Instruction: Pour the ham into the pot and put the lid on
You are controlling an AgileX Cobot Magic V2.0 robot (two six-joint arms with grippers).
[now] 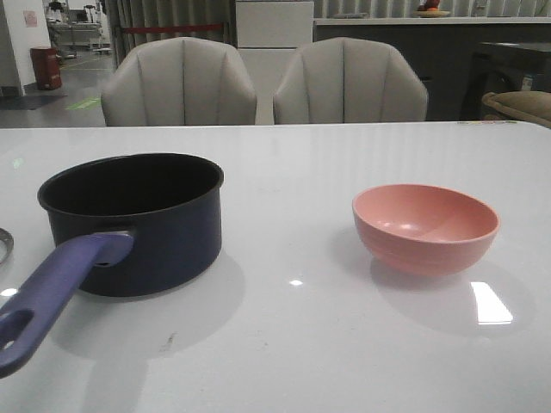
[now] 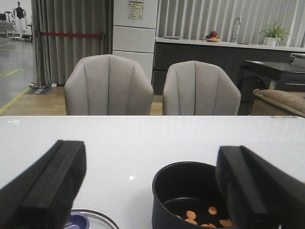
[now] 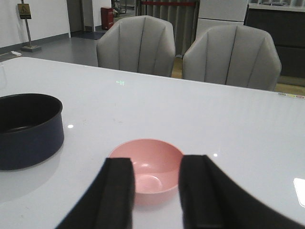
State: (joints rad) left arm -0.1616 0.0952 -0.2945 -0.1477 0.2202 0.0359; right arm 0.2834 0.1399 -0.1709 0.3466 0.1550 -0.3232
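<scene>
Front view puts the pot (image 1: 133, 222) at left of centre on the table (image 1: 301, 344), its handle (image 1: 52, 292) running toward the lower left corner, and the pink bowl (image 1: 425, 226) at right of centre, upright and empty. Neither of my grippers shows in that frame.

My left wrist camera looks down into the pot (image 2: 188, 200) at lower centre, and the ham (image 2: 205, 218) lies there as a few orange slices on its floor. So I judge the pouring done and only the covering left. My left gripper (image 2: 152, 191) is spread wide, holding nothing. The lid (image 2: 90, 220) shows only as a curve of silver rim and glass with a bit of blue at the bottom edge, just right of my left finger (image 2: 47, 191). In the front view a sliver of rim at the far left edge (image 1: 4, 245) is probably the same lid, beside the pot on the side away from the bowl.

My right gripper (image 3: 155, 191) points toward the bowl (image 3: 147, 169), parted and empty, with the pot (image 3: 28, 131) well off at the left edge.

The lid lies nearer my left arm, so that arm should fetch it. The knob is barely visible, so I cannot place it exactly.
</scene>
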